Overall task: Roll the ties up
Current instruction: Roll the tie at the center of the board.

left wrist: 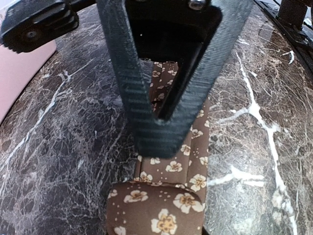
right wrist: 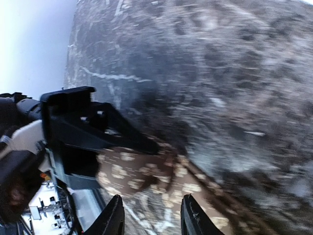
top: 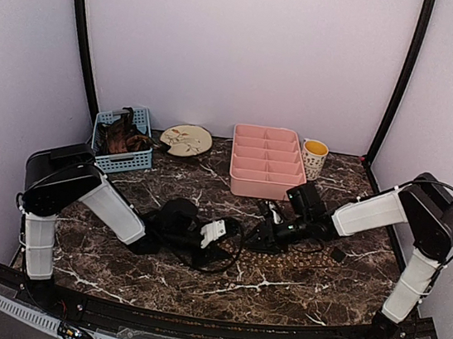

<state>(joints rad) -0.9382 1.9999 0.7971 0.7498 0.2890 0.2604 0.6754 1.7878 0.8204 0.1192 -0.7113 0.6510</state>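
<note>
A brown tie [top: 294, 262] with tan flowers lies flat across the marble table, right of centre. Its left end is wound into a small roll [left wrist: 156, 210] [right wrist: 129, 171]. My left gripper [top: 214, 236] is at that roll and appears shut on it. Its own fingers are out of the left wrist view, but one black finger [right wrist: 98, 128] shows against the roll in the right wrist view. My right gripper [top: 269, 234] [right wrist: 151, 215] is open, its fingertips near the flat strip [left wrist: 191, 161] just past the roll. One of its fingers [left wrist: 161, 98] stands over the strip.
A blue basket [top: 132, 159] with more dark fabric stands at the back left. Next to it are a plate [top: 186, 140], a pink divided tray [top: 263, 189] and a cup [top: 314, 158]. Black cables [top: 227, 257] loop near the left gripper. A small black piece [top: 338, 254] lies right of the tie.
</note>
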